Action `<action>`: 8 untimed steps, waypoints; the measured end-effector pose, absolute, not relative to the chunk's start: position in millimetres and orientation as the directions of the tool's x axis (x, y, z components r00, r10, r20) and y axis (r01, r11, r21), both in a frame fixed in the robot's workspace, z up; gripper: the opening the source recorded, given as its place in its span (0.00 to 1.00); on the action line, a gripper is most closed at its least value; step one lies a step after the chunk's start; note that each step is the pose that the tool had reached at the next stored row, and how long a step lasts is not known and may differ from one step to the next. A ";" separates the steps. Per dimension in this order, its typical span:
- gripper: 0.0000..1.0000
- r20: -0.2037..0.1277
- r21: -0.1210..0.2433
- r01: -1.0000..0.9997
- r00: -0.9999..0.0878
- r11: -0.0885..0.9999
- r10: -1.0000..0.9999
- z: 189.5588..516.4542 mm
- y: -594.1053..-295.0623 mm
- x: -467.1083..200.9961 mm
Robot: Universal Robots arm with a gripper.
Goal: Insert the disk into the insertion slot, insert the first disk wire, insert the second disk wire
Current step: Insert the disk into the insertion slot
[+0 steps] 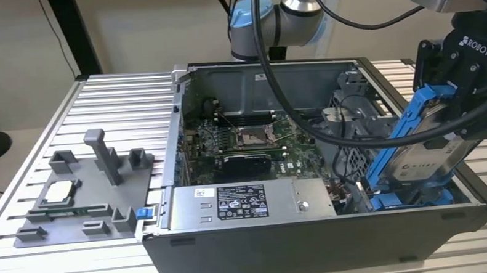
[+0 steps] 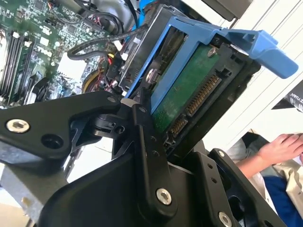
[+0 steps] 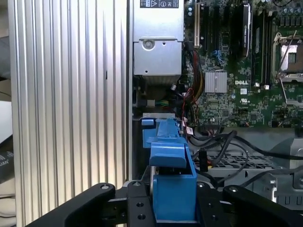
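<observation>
Over the case (image 1: pixel 314 241), jaws clamp the disk (image 1: pixel 424 162); second wrist view shows its connector (image 2: pixel 199 100).

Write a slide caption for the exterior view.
The gripper holds the disk, in its blue frame, tilted over the open computer case at the exterior view's right.

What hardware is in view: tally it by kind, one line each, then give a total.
Disk in its blue carrier, clamped in the robot hand: 1
Computer case, open: 1
Power supply inside the case: 1
Grey fixture tray beside the case: 1
Total: 4
</observation>
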State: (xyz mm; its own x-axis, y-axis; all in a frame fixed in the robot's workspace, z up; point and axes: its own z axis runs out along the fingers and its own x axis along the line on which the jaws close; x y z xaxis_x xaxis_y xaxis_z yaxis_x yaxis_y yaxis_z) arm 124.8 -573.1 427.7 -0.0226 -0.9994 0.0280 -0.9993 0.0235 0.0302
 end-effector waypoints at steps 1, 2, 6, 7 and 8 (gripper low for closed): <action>0.00 0.028 0.030 -0.999 -0.023 0.024 -0.999 426.3 -573.1 125.3; 0.00 0.028 0.030 -0.999 -0.024 0.024 -0.999 424.7 -573.1 125.3; 0.00 0.028 0.030 -0.999 -0.026 0.027 -0.999 419.5 -572.7 125.4; 0.00 0.028 0.030 -0.999 -0.027 0.028 -0.999 418.6 -572.6 125.4; 0.00 0.027 0.030 -0.999 -0.027 0.028 -0.999 417.8 -572.5 125.5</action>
